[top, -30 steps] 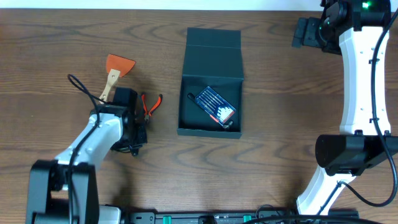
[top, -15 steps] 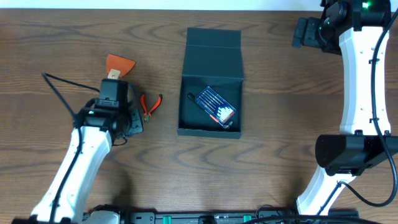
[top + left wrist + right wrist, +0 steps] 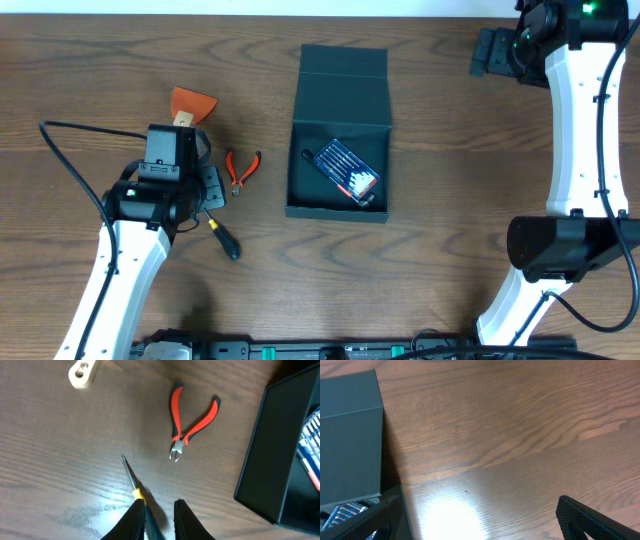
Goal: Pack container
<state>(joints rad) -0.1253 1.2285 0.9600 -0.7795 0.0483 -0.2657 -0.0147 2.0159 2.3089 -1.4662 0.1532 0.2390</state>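
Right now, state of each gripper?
Left gripper: jaws narrow, empty; screwdriver on the table below them.
Right gripper: open, empty.

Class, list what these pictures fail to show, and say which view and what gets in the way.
- Screwdriver handle: left wrist view, partly hidden behind the left gripper jaws, cut by the bottom edge.
- Orange-headed tool handle's lower end: overhead, under the left arm.
- Bit case print: overhead, too small; right wrist, mostly cut by the bottom edge.
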